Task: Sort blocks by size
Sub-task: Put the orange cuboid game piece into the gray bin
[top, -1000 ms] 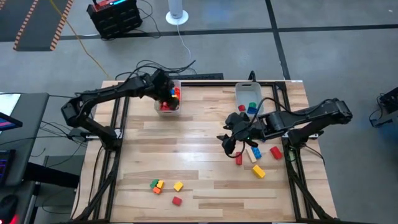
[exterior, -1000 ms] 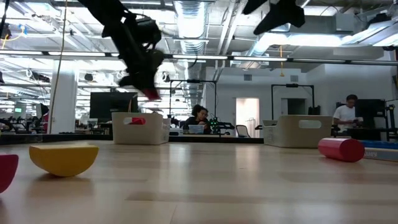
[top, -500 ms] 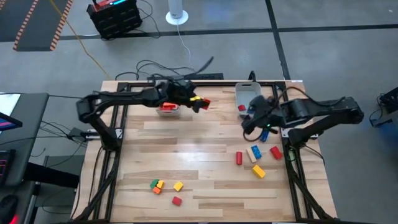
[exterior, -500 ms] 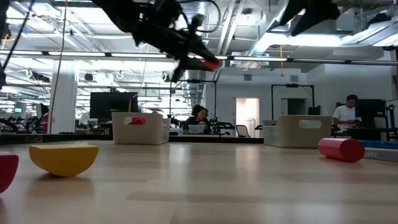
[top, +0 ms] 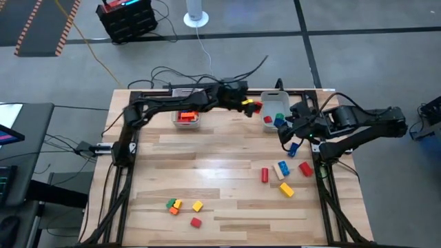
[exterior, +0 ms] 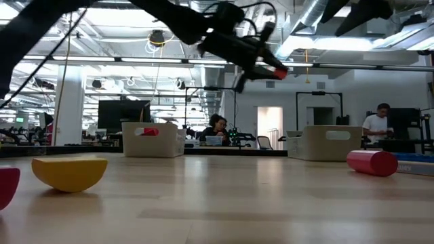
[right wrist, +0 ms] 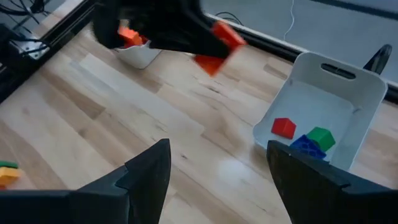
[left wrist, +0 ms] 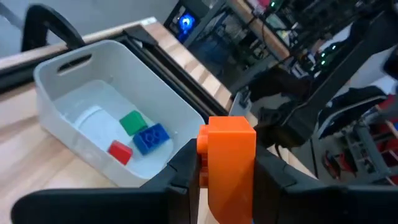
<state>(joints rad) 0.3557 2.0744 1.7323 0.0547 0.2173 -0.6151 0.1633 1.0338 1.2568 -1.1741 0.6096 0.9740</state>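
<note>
Left tool (left wrist: 227, 171) with orange block (left wrist: 230, 163) beside right bin's rim (left wrist: 155, 65).

The orange block (left wrist: 231, 163) is cut off by the left wrist view's lower edge and partly covered by the left gripper (left wrist: 227, 180) fingers. In the low view, a red block (exterior: 7, 187) at 9 o'clock is cropped by the edge.

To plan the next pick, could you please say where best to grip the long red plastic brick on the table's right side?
Grip the long red plastic brick at its middle, across the narrow width, from straight above: it lies flat, with a tan brick close beside it.
</note>
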